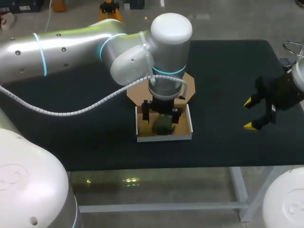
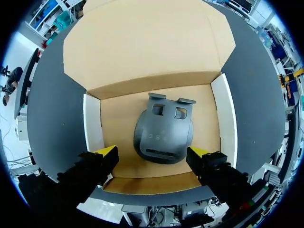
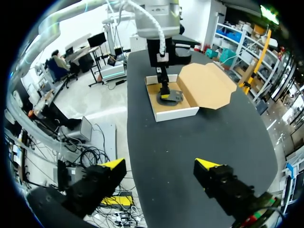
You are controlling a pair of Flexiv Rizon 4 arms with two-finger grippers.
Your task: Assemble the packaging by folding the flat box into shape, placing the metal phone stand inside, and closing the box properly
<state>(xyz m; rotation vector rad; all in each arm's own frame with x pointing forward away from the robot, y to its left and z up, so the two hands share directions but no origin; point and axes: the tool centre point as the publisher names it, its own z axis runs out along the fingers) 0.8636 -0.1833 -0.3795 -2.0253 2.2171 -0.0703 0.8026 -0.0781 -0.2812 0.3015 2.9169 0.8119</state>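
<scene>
Box stood folded and open near the middle of the black bench, white side walls up, brown lid lying flat behind it. Stand lay flat on the box floor, dark grey, two-slot end toward the lid hinge.

Left jaws: released, hanging straight down into the box from the left arm. Stand sat between the yellow fingertips, rounded end level with them. One side showed a clear gap; the other tip was just beside the stand's edge, contact could not be confirmed. No grip.

Right jaws: released, nothing between them, over bare bench well apart from the box.
</scene>
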